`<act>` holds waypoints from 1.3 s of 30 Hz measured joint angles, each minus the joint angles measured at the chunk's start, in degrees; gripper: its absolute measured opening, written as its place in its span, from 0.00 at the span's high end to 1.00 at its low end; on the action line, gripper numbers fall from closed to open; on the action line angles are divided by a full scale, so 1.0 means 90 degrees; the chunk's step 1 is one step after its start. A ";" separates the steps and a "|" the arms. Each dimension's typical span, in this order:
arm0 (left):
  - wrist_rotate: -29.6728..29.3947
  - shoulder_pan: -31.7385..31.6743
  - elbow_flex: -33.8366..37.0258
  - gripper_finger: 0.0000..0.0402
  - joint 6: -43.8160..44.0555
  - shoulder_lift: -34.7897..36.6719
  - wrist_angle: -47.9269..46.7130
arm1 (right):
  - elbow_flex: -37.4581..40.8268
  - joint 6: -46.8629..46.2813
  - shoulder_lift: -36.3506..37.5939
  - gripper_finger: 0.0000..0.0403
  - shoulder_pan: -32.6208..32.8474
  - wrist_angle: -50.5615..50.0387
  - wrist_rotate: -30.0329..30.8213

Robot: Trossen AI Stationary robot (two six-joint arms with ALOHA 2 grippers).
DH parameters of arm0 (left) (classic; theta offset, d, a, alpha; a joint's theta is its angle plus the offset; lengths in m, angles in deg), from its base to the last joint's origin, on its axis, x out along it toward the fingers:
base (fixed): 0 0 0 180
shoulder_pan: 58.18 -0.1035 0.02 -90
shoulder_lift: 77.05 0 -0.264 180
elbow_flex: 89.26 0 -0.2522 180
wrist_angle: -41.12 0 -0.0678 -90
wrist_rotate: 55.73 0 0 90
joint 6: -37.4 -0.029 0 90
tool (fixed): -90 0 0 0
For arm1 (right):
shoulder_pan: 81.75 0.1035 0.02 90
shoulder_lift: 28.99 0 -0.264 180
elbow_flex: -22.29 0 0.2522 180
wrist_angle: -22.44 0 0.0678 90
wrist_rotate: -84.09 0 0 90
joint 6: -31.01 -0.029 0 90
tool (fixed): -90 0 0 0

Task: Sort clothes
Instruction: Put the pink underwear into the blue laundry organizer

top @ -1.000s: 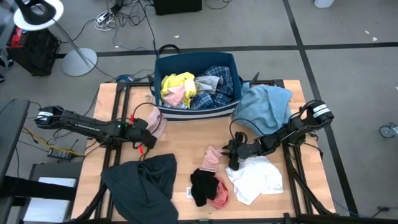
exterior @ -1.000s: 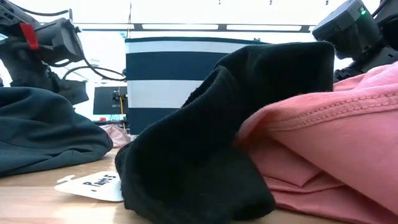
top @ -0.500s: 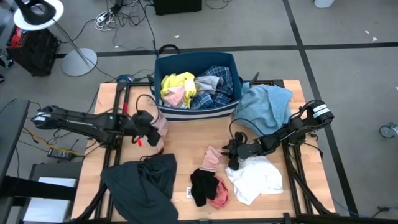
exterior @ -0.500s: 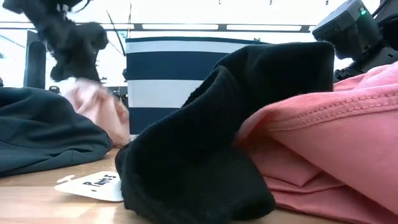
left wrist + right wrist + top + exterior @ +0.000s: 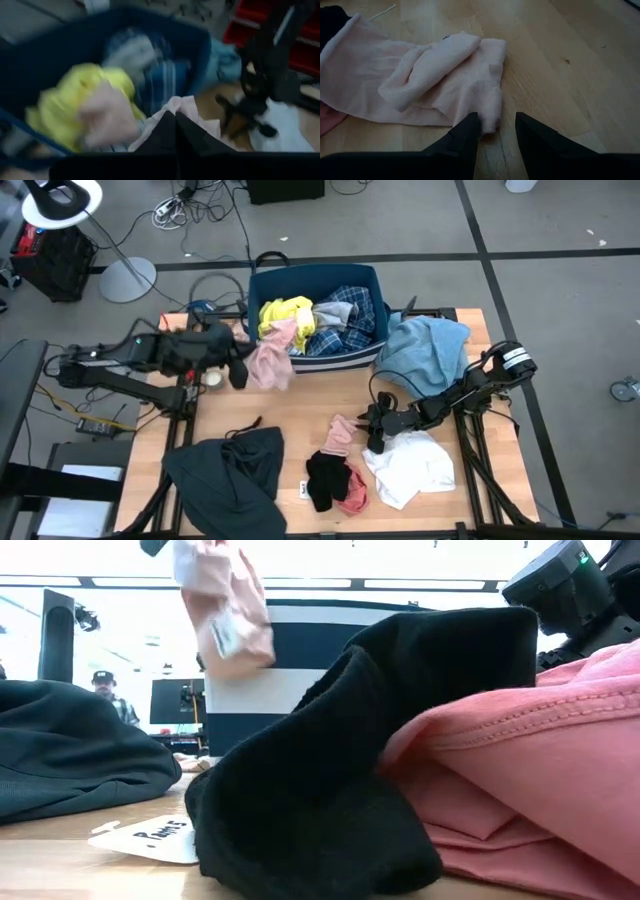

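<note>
We are lifting a pink garment [image 5: 268,364] clenched in the left tool [image 5: 236,362] beside the bin [image 5: 268,288]; right tool [image 5: 374,428], fingers parted, is resting at another pink piece [image 5: 435,80] mid-counter, likely to grab it.

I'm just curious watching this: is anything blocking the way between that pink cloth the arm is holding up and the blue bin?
Nothing visible does. The left gripper holds the pink cloth in the air right beside the bin, at its front left corner. Only the bin's wall lies between them, and the cloth hangs above the table.
</note>
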 joint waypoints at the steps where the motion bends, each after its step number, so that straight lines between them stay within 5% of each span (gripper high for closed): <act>1: -0.0078 -0.0081 -0.0225 1.00 -0.0208 -0.0081 0.0023 | 0.0000 0.0000 0.0000 0.67 0.0000 0.0001 0.0000; 12: 0.0319 -0.1601 -0.2515 1.00 -0.2170 -0.1586 0.0497 | 0.0000 0.0010 0.0000 0.67 -0.0041 -0.0001 0.0008; 20: 0.1168 -0.2819 -0.2945 1.00 -0.2699 -0.2261 0.0445 | 0.0000 0.0012 0.0000 0.67 -0.0041 -0.0004 0.0010; 29: 0.1868 -0.3957 -0.1842 1.00 -0.2245 -0.2297 0.0528 | 0.0000 0.0017 0.0000 0.67 -0.0041 -0.0034 0.0010; 39: 0.1889 -0.4337 0.0036 0.93 -0.1256 -0.2300 0.1787 | 0.0000 0.0058 0.0000 0.67 -0.0041 -0.0043 0.0012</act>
